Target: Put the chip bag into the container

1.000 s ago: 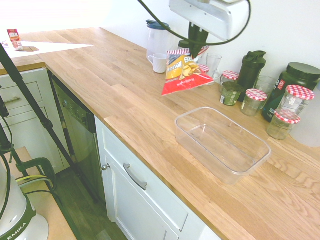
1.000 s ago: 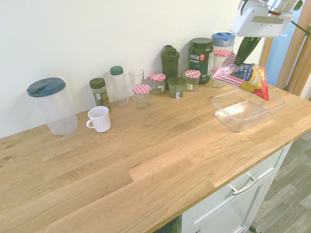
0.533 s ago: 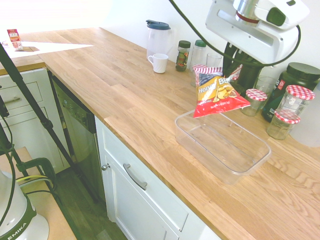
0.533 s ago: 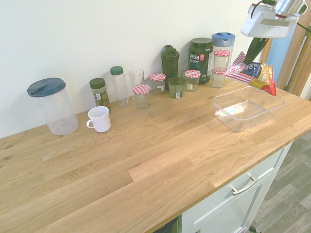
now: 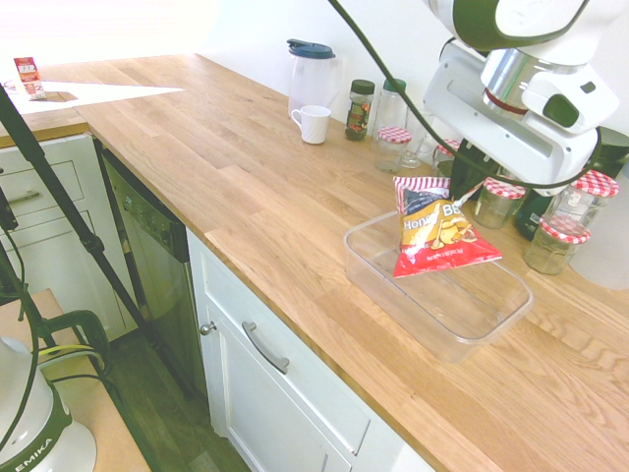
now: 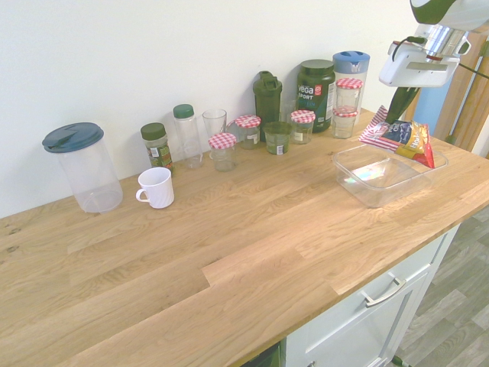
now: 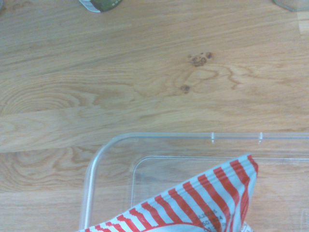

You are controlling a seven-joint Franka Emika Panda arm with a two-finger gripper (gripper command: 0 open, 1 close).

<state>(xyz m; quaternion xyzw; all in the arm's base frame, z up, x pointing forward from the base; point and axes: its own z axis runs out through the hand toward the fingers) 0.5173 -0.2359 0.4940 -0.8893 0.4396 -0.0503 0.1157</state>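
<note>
Bench (image 6: pixel 229 252) of pale wood planks, white drawers under its front edge. Going left to right in the second exterior view: clear pitcher with a dark blue lid (image 6: pixel 82 167) near the wall, white mug (image 6: pixel 157 187) just in front and to its right. Then a row along the wall: green-lidded spice jar (image 6: pixel 157 146), clear bottle with green cap (image 6: pixel 186 134), drinking glass (image 6: pixel 215 125), two small jars with red-checked lids (image 6: pixel 224 151), dark green shaker bottle (image 6: pixel 267 97), short dark jar (image 6: pixel 276 138), another checked-lid jar (image 6: pixel 302 126), large dark supplement tub (image 6: pixel 316 93), a tall blue-capped container (image 6: pixel 351 63) with stacked checked-lid jars (image 6: pixel 348 97) in front of it.

Clear plastic container (image 6: pixel 370 191) sits at the right end of the bench, near the front edge, well apart from the mug.

Chip bag (image 6: pixel 403 136) hangs tilted over the container's far right part, red and yellow face showing, striped top edge uppermost. In the first exterior view its lower red corner (image 5: pixel 432 258) dips below the rim line of the container (image 5: pixel 393 295); cannot tell whether it touches the floor of the tub.

Tool (image 5: pixel 462 187) clamped on the chip bag at its striped top corner, fingers pointing down from the white wrist.

Wrist view: red-and-white striped bag edge (image 7: pixel 203 203) over the container's rounded corner (image 7: pixel 99 159), knotted wood grain beyond.
</note>
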